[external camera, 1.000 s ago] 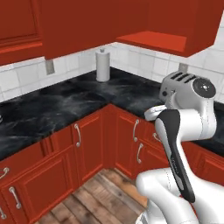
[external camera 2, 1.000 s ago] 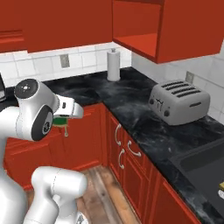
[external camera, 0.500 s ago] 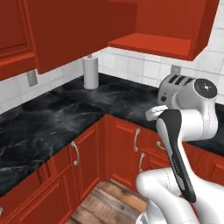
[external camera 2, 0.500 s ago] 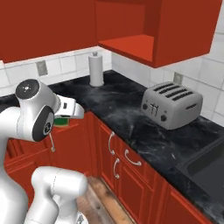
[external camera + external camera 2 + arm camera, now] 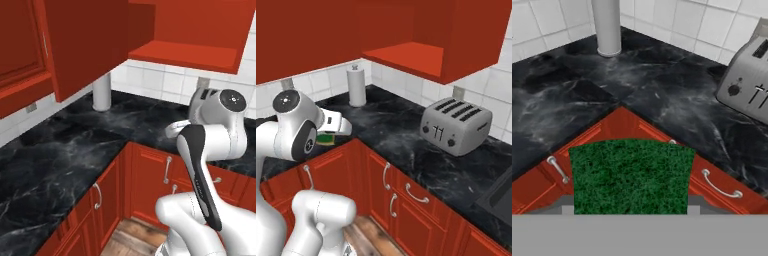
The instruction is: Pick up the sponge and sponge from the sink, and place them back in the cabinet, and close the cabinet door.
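My end effector (image 5: 630,207) is clenched on the green-faced sponge (image 5: 630,175), holding it in front of the corner of the black marbled tabletop (image 5: 572,105). From left to right: white paper-towel roll (image 5: 607,25), open red wall cabinet's shelf (image 5: 406,56), silver four-slot toaster (image 5: 456,125).

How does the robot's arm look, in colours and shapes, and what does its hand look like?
The arm is glossy white with rounded, bulky segments. A long black strip runs along one link, and one joint ends in a dark grey round cap with small white marks. The hand is a white, boxy block.
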